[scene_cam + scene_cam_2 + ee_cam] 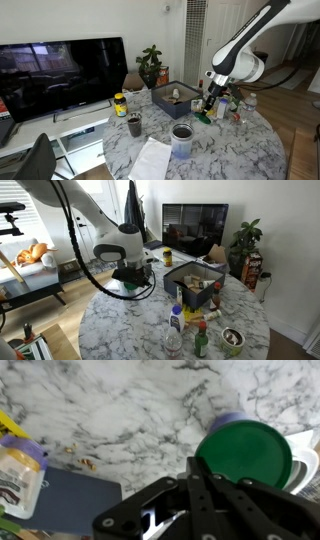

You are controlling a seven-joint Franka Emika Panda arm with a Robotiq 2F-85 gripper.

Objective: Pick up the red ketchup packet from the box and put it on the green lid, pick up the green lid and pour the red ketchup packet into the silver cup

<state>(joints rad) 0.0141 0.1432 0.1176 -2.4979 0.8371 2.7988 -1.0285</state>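
**Gripper Holding a Bare Green Lid**

The gripper [194, 463] is holding the green lid [243, 452], its tips lying at the lid's edge rather than over its middle. The fingers are showing pressed together with no gap. Nothing red is showing at the tips. The red ketchup packet is not showing in any view, and the lid's top is lying bare. The lid is hanging over a lavender-rimmed thing [226, 418].

Judging by this, the step in hand is setting the lid down on the table. Doing it well is calling for the lid to be standing over clear table and low before opening, so the lid is landing flat and not sliding. Pressing on the lid's rim is risking a tilt. The box [163, 102] is standing near the lid, on the gripper's side of it.
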